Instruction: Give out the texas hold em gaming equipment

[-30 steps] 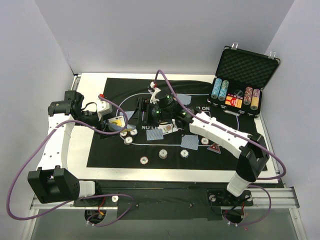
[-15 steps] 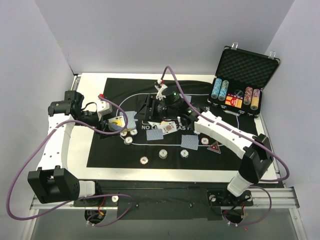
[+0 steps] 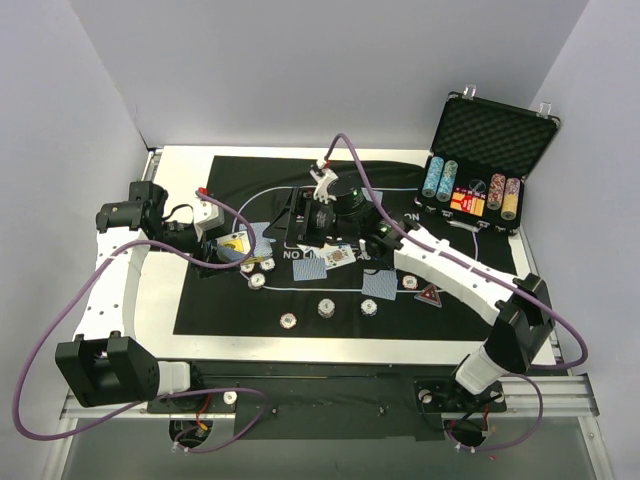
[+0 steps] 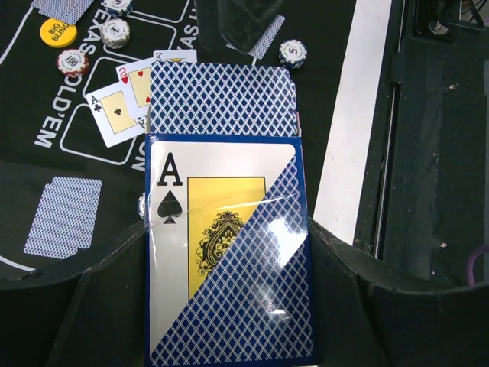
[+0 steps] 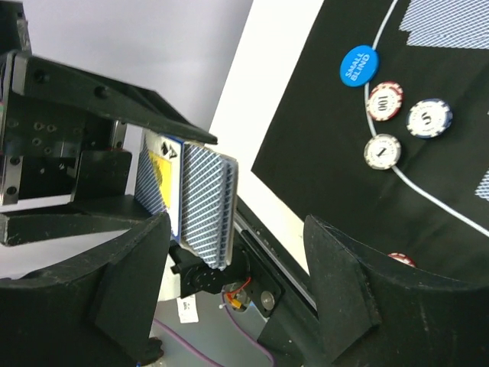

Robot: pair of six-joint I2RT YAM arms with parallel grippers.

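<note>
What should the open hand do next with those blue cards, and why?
Probably ease the open right gripper forward to the blue-backed card deck. The left gripper holds its ace-of-spades box up, cards sticking out, and the right gripper is not around them yet.

Reads "A" above a spade on the card box (image 4: pixel 221 267). Toward eleven o'clock in the left wrist view: "BIG BLIND" on the yellow disc (image 4: pixel 58 32), "A", "2" and "K" on the face-up cards (image 4: pixel 114 113), "HOLD'EM" on the black mat (image 4: pixel 53 130). Toward one o'clock in the right wrist view: "SMALL BLIND" on the blue disc (image 5: pixel 358 65), "100" on the red-edged chip (image 5: pixel 385 101), "1" on the pale chip (image 5: pixel 382 151).
</note>
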